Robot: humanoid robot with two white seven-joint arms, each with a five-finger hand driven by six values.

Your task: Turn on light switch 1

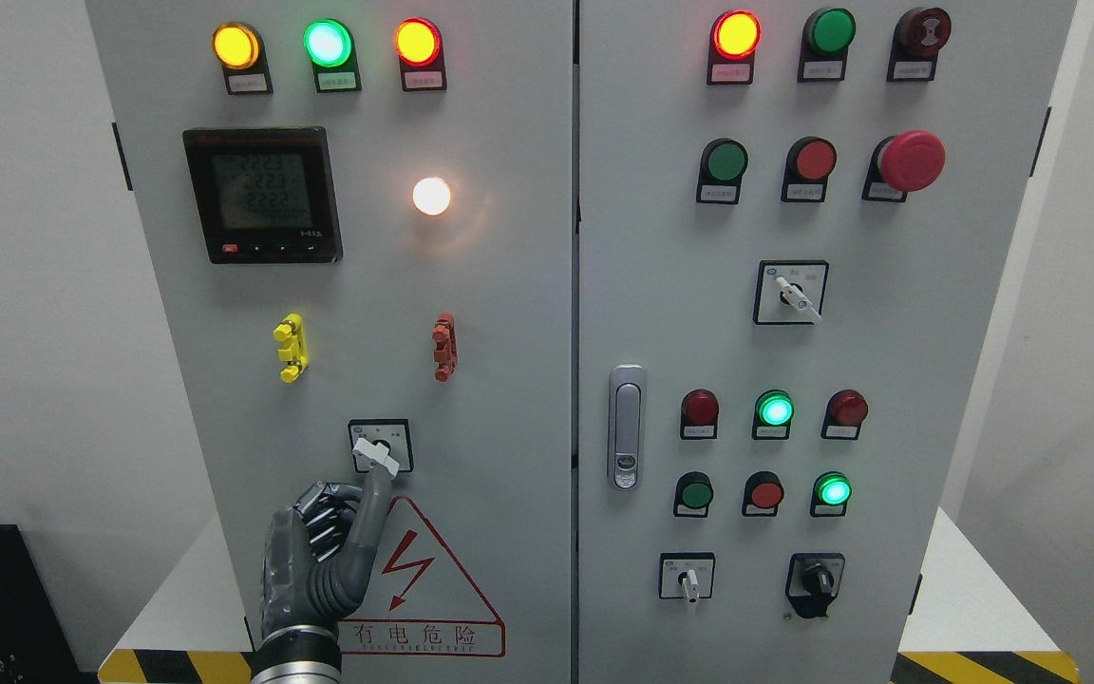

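Item: rotary light switch (379,449), white lever on a black-framed square plate, set low on the left door of the grey cabinet (509,399), midway across that door and just above the red warning triangle (424,570) at its bottom edge. The lever lies tilted, its free end pointing down and to the right. Above it, toward the door's middle, a white lamp (431,196) glows; whether that lamp answers to this switch cannot be told. Left hand (319,560): rises from the bottom edge of the door, one finger extended upward with its tip at or touching the lever's lower end, remaining fingers curled in toward the palm, nothing grasped. Right hand: not in view. Hazards, as judged: a single fingertip on a narrow lever gives poor purchase, so a sideways push may slide off the lever's end and scrape the plate without turning it; a push in the wrong direction would leave the switch unset; too strong a push could carry the lever past its detent. Neighbouring fittings, the yellow clip (291,347) and red clip (445,347), sit well above and seem clear of any slip.
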